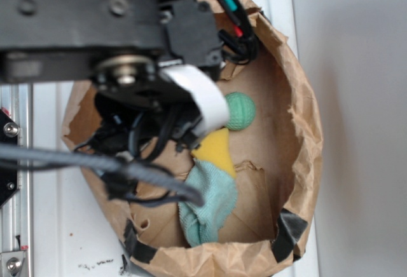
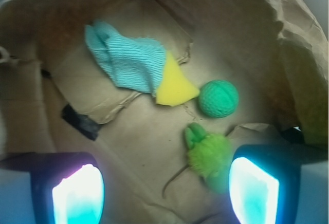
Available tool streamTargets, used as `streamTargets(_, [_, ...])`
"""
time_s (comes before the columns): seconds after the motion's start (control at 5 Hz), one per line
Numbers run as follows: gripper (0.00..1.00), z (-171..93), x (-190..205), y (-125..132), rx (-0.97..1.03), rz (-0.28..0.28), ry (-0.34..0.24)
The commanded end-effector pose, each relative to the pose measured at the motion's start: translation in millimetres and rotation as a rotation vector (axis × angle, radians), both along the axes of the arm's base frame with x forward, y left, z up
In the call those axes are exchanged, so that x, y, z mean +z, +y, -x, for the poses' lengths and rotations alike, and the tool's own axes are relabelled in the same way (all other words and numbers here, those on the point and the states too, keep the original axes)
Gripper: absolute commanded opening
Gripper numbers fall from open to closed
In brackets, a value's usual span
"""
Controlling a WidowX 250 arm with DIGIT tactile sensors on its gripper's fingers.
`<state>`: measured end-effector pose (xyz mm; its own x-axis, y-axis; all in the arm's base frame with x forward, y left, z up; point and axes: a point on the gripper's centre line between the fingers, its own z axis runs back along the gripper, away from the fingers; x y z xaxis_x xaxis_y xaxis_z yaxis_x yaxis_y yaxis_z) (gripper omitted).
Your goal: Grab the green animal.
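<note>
Fingers point(image 2: 77, 196) of the gripper point(image 2: 165, 193) stand spread wide apart, pinching nothing. Between them, close against the inner edge of the right-hand finger, lies the green animal point(image 2: 208, 154) on the brown paper floor point(image 2: 139, 131); beyond it sits a teal ball point(image 2: 218, 98).

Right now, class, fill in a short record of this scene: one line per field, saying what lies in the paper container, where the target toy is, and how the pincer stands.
container: brown paper bag, rim rolled down
target: green animal, lying on the bag floor
other items: teal ball; light blue cloth with yellow sponge
target position: below the ball in the wrist view, close to one pincer finger
pincer: open, fingers wide apart, nothing held
contact with target: cannot tell
exterior view: arm hides the animal
</note>
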<state>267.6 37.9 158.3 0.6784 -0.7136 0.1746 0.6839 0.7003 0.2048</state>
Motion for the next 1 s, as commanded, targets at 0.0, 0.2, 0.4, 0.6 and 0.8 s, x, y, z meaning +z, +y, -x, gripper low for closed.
streamTargets(0.0, [1.0, -2.0, -22.8, 17.1, -0.039, 0.029, -0.044])
streamTargets(0.2, [1.0, -2.7, -38.6, 23.7, -0.048, -0.01, -0.036])
streamTargets(0.4, [1.0, -11.6, -50.9, 28.4, -0.047, -0.014, -0.016])
streamTargets(0.6, [1.0, -24.3, -68.5, 34.0, -0.046, -0.032, -0.01])
streamTargets(0.8, [1.0, -30.5, -78.3, 36.6, -0.047, -0.052, -0.008])
